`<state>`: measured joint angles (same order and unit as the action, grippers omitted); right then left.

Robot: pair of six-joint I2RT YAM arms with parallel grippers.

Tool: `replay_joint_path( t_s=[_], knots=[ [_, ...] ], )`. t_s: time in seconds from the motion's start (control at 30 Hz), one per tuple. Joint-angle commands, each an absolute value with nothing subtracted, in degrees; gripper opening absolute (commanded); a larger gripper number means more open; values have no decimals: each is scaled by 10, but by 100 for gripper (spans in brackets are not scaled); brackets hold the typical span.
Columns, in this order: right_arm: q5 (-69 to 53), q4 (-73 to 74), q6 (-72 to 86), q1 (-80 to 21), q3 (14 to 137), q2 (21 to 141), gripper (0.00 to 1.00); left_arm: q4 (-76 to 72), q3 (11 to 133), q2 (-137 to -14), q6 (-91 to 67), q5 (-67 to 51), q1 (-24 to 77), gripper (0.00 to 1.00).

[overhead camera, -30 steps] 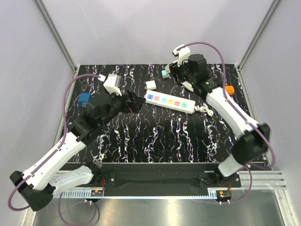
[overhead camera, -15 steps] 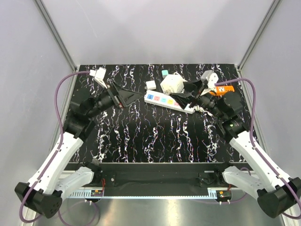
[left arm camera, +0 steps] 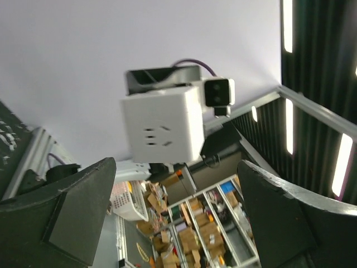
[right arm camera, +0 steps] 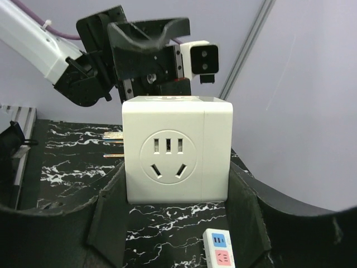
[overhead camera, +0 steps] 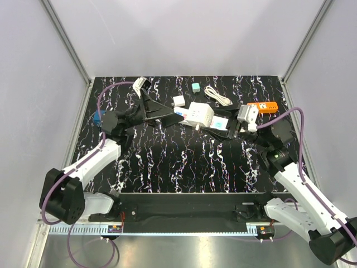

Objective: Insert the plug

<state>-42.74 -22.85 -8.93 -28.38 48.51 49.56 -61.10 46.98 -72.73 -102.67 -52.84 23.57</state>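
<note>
2 right gripper (overhead camera: 207, 118) jaws clamp the white cube-shaped plug adapter (right arm camera: 175, 156) by its sides, held above the white power strip (right arm camera: 219, 249) w/ coloured sockets, prob. for lining up. Left gripper (overhead camera: 168, 115) jaws gape wide, empty, facing the cube, likely to steady it.

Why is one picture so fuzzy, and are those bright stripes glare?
Left wrist view: soft and smeared all over, the strip lights at right blown out white. Right wrist view: the white cube socket is crisp, the near fingers dark and featureless. Top view: even light, sharp, faint shadows.
</note>
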Motion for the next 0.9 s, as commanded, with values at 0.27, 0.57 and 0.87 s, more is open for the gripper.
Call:
replay_joint_path(
  t_s=[0.27,0.57,0.87],
  knots=[
    [-436,-282,-116,-294,509,499,0,-655,519,-757,-984,-525,339,94],
    [-439,-294,-105,-300,488,496,0,-634,541,-790,-954,-515,339,93],
    [-426,-330,-85,-305,451,500,0,-830,550,-853,-1079,-486,342,57]
  ],
)
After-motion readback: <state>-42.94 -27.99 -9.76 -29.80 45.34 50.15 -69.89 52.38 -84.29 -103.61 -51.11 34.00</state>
